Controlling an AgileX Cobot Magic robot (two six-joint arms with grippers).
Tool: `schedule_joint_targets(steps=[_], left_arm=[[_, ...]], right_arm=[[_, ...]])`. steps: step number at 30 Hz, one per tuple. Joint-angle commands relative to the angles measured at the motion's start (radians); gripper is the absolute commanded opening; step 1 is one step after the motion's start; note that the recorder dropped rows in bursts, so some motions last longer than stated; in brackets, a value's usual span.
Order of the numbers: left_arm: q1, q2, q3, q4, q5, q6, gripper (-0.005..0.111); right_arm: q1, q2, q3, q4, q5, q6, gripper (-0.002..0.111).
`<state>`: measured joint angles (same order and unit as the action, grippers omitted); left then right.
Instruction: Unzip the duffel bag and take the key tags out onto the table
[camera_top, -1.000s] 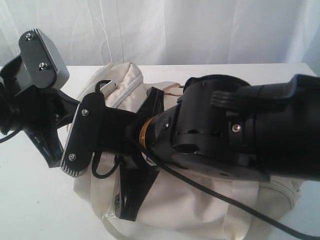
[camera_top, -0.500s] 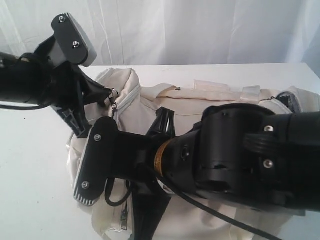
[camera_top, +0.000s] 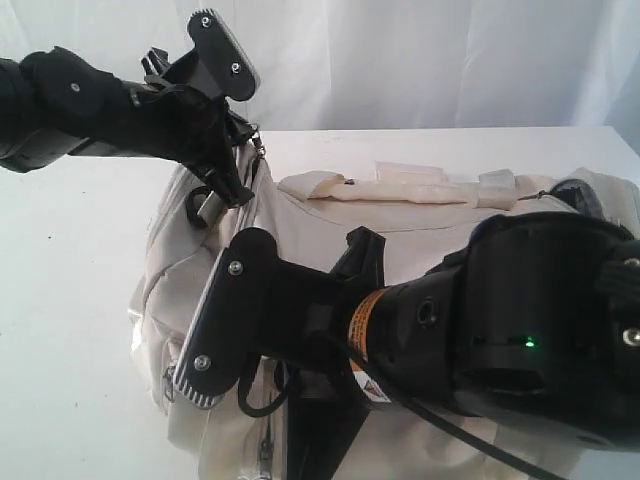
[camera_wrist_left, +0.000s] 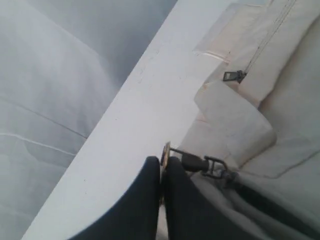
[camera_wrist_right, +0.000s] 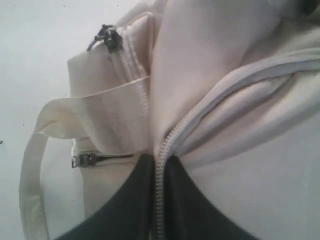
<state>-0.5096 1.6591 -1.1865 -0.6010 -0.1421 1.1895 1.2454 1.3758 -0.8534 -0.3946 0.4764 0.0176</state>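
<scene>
The cream duffel bag (camera_top: 420, 215) lies on the white table (camera_top: 70, 300). My left gripper (camera_top: 252, 150) is over the bag's far left end. In the left wrist view the left gripper (camera_wrist_left: 163, 162) is shut on the flat brass zipper pull (camera_wrist_left: 166, 149), whose dark slider (camera_wrist_left: 197, 163) sits on a lifted fold of the bag (camera_wrist_left: 280, 100). My right gripper (camera_top: 315, 430) reaches down at the bag's near side. Seen from its wrist, the right gripper (camera_wrist_right: 160, 165) is shut on the bag's zipper tape (camera_wrist_right: 172, 135). The key tags are hidden.
A white curtain (camera_top: 400, 60) hangs behind the table's far edge. A pale webbing strap (camera_wrist_right: 32, 170) loops onto the table (camera_wrist_right: 30, 75). Two side-pocket zipper pulls (camera_wrist_right: 82, 160) (camera_wrist_right: 105, 36) show. The right arm's bulky body and black cable (camera_top: 450, 435) cover the bag's front.
My left gripper has swung up and to the right along the bag's far end with the zipper pull. The right arm has slid lower and rightward, still pinching the bag.
</scene>
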Motion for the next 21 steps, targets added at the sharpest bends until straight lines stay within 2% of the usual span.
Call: schedule_joint_targets(steps=[1, 3, 4, 5, 7, 11, 13, 15, 17, 19, 21], left_arm=[[0.009, -0.006, -0.026, -0.021, -0.113, 0.028, 0.051], [0.009, -0.016, -0.026, -0.071, -0.110, 0.073, 0.083], [0.009, -0.037, -0.026, -0.118, -0.101, 0.096, 0.092], [0.009, -0.058, -0.026, -0.160, -0.100, 0.113, 0.092], [0.009, -0.123, -0.026, -0.234, -0.100, 0.131, 0.089], [0.009, -0.216, -0.020, -0.430, -0.097, 0.179, 0.070], [0.009, -0.246, -0.003, -0.538, -0.111, 0.240, 0.058], [0.009, -0.262, 0.015, -0.668, -0.197, 0.322, 0.047], [0.009, -0.273, 0.023, -0.854, -0.291, 0.487, 0.040], [0.009, -0.273, 0.021, -1.028, -0.387, 0.706, 0.040], [0.009, -0.273, 0.021, -1.097, -0.442, 0.877, 0.049]], right_arm=[[0.011, -0.006, 0.019, 0.083, 0.050, 0.035, 0.000], [0.011, -0.006, 0.019, 0.081, 0.040, 0.035, 0.000], [0.011, -0.006, 0.019, 0.081, 0.029, 0.035, 0.000], [0.011, -0.006, 0.019, 0.081, 0.022, 0.032, 0.000], [0.011, -0.006, 0.017, 0.066, 0.000, 0.032, 0.000], [0.011, -0.006, -0.001, 0.057, -0.012, 0.040, 0.003], [0.011, -0.006, -0.015, 0.057, -0.012, 0.040, 0.011], [0.011, -0.006, -0.029, 0.057, -0.012, 0.040, 0.021], [0.011, -0.009, -0.038, 0.057, -0.013, 0.051, 0.035], [0.011, -0.009, -0.042, 0.057, -0.013, 0.055, 0.047], [0.011, -0.009, -0.044, 0.057, -0.023, 0.069, 0.053]])
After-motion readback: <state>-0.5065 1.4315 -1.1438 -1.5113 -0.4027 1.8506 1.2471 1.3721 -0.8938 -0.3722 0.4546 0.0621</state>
